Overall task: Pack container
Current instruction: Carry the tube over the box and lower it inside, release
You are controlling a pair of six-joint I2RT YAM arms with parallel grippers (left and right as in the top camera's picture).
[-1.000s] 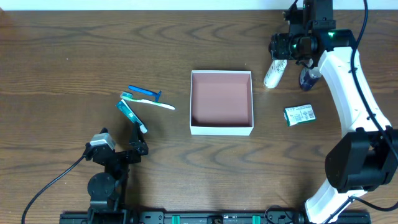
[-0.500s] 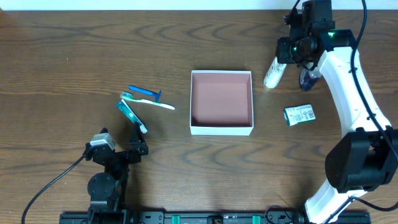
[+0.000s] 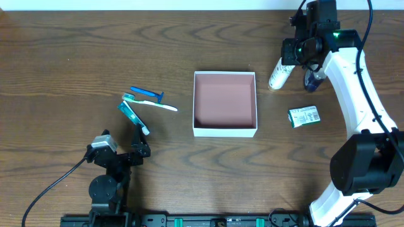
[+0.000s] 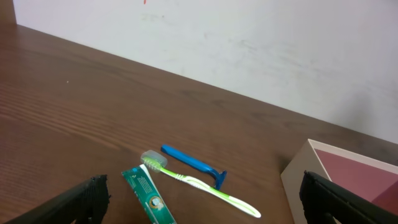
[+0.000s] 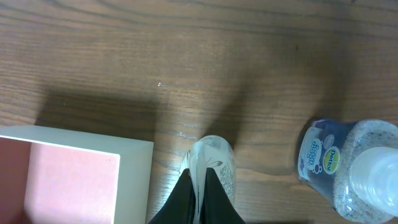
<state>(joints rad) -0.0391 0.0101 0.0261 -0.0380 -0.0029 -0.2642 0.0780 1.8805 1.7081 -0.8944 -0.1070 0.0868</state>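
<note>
Right gripper [image 5: 198, 202] pinches only the thin end of the white tube [image 5: 211, 163], with the container [image 5: 74, 138] just beside it and the blue bottle [image 5: 348, 168] near its other side, so lifting may slip or swing the tube into either; left gripper [image 4: 214, 202] spread.

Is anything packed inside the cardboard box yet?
No, the container shows only its bare pink-brown floor in the overhead view.

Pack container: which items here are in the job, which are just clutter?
Job: container, white tube in the right tool, blue bottle, small carton, toothbrush, razor, green toothpaste.
Lying about: black cable only.
</note>
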